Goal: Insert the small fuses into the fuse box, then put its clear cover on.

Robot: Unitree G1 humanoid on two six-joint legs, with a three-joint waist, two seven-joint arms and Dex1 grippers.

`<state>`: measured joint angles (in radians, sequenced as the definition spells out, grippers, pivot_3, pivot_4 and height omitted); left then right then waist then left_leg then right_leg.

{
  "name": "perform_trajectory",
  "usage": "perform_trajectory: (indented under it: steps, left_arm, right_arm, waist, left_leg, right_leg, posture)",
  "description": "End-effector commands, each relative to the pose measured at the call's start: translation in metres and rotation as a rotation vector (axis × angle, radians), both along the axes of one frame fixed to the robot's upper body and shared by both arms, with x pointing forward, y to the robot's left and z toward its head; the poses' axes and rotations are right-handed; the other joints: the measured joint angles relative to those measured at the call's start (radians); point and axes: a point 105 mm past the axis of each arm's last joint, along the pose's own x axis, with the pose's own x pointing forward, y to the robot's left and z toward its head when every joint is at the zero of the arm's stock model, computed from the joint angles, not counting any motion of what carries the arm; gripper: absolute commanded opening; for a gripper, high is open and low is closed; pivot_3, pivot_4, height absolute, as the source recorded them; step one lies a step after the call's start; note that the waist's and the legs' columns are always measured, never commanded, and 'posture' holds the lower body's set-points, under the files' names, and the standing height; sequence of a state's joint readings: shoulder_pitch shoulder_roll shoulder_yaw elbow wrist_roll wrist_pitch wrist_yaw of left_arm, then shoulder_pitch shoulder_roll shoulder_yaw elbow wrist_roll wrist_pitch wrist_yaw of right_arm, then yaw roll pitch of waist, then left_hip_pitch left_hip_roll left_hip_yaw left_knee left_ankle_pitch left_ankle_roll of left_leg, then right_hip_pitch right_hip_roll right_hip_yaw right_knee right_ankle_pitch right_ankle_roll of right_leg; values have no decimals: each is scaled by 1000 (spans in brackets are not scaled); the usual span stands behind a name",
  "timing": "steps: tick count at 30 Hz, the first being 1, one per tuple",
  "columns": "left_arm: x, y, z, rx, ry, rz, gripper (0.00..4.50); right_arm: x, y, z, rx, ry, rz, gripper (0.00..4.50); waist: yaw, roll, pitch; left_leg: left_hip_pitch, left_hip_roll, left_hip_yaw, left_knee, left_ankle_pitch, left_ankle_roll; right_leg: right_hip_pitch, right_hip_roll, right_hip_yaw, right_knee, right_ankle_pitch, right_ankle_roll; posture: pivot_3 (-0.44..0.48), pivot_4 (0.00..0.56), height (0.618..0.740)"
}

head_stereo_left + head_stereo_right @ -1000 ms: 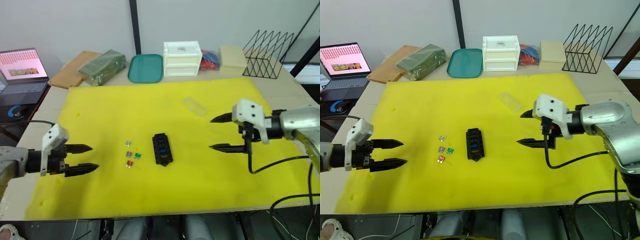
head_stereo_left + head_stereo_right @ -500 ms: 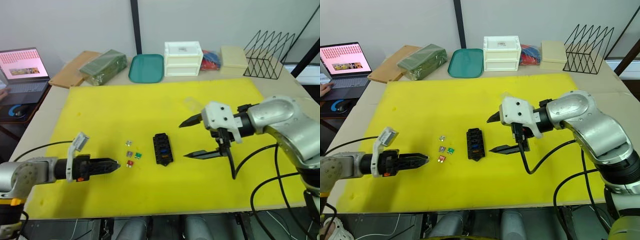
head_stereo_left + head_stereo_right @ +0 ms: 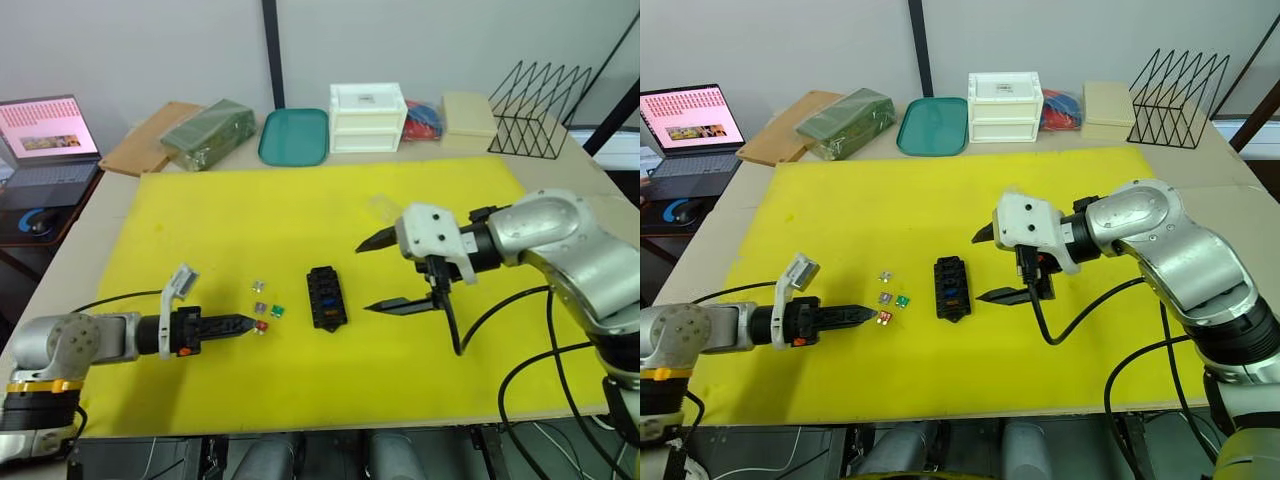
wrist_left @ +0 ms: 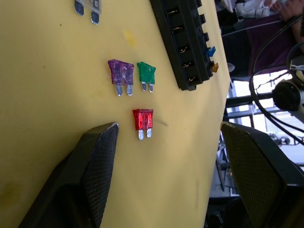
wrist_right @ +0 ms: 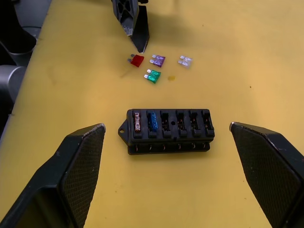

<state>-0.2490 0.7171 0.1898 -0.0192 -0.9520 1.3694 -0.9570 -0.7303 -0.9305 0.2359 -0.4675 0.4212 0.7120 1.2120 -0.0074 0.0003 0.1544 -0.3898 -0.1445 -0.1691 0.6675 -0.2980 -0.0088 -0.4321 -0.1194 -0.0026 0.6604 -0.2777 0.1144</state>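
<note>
The black fuse box [image 3: 324, 297] lies mid-mat with a tan and a blue fuse [image 5: 153, 121] seated at one end. To its left, loose on the mat, lie the red fuse [image 4: 143, 119], green fuse [image 4: 146, 73], purple fuse [image 4: 120, 72] and a pale fuse [image 5: 185, 61]. My left gripper [image 3: 248, 322] is low and open, its tips at the red fuse, which sits between the fingers near one fingertip [image 4: 107, 135]. My right gripper [image 3: 364, 278] hangs open and empty just right of the fuse box. The clear cover [image 3: 382, 206] lies beyond it, partly hidden.
The yellow mat [image 3: 200, 220] covers the table. Along the back stand a teal tray [image 3: 293, 136], a white drawer box [image 3: 366, 117], a tan box [image 3: 466, 112], a wire rack [image 3: 540, 95] and a green package [image 3: 205, 132]. A laptop [image 3: 45, 135] sits far left.
My left gripper rolled over and slid right along the mat up to the red fuse. My right gripper swung left toward the fuse box, then held nearly still.
</note>
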Motion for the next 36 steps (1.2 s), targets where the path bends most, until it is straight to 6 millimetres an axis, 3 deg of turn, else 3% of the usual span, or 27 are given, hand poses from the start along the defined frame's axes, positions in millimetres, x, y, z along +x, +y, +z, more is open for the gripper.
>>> perform_trajectory:
  steps: [1, 12, 21, 24, 26, 36]
  left_arm:
    - [-3, -10, -6, 2, 26, -28, 3615]
    - [-10, -30, -21, 11, 68, -93, 3615]
    - [-5, -33, -23, 13, 66, -88, 3615]
    - [-4, -31, -25, 22, 67, -78, 2975]
    - [-3, -28, -28, 32, 70, -68, 2316]
    - [-2, -21, -33, 67, 65, -55, 2316]
  right_arm:
    - [-3, 4, 8, 6, -45, 20, 4500]
    - [-3, 4, 6, -2, -53, 6, 4500]
    - [-3, 5, 4, -8, -51, 1, 4500]
    - [-2, 5, 4, -9, -53, -1, 4500]
    - [-2, 5, 4, -12, -57, -2, 4500]
    - [-1, 6, 3, -23, -67, 0, 4500]
  waist:
    - [1, 0, 0]
    - [21, 1, -1]
    - [22, 0, -1]
    - [21, 0, -1]
    - [20, 0, -1]
    - [20, 0, -1]
  left_leg:
    - [0, 0, 0, 0, 0, 0]
    - [0, -1, 0, 1, 0, 0]
    - [1, -1, 0, 1, 0, 0]
    - [1, -1, 0, 1, 0, 0]
    - [1, -1, 0, 1, 0, 0]
    - [1, -1, 0, 1, 0, 0]
  right_leg:
    - [0, 0, 0, 0, 0, 0]
    - [1, -1, 0, 0, 0, 0]
    - [2, -1, 0, 0, 0, 0]
    - [2, -1, 0, 0, 0, 0]
    - [2, -1, 0, 0, 0, 0]
    - [2, -1, 0, 0, 0, 0]
  posture:
    - [0, 150, 740]
    - [0, 150, 740]
    - [0, 150, 740]
    - [0, 150, 740]
    - [0, 150, 740]
    - [0, 150, 740]
